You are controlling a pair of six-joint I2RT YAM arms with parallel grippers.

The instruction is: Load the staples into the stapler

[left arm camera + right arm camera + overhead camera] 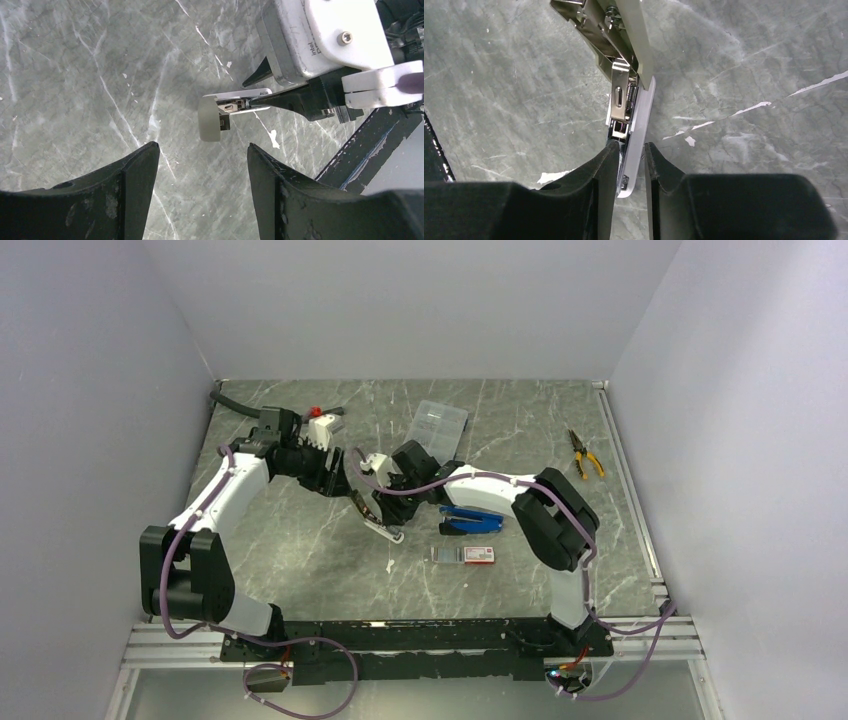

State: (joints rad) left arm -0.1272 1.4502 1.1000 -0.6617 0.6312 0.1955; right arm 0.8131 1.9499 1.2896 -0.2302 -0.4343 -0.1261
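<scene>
Grey marbled tabletop (300, 550) all around, and the right end effector (630, 150) had its fingers over the opened stapler's white base! The left end effector (202, 150) hung just beside the stapler's tip, fingers spread wide, gripping nothing. The staples (447, 554) lay in their tray on the tabletop, near the stapler and to its right, touching the red-ended box (482, 555).

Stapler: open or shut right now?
Open. The right wrist view shows the stapler with its cover and metal magazine splayed away from the white plate beneath the right gripper's fingers.
</scene>
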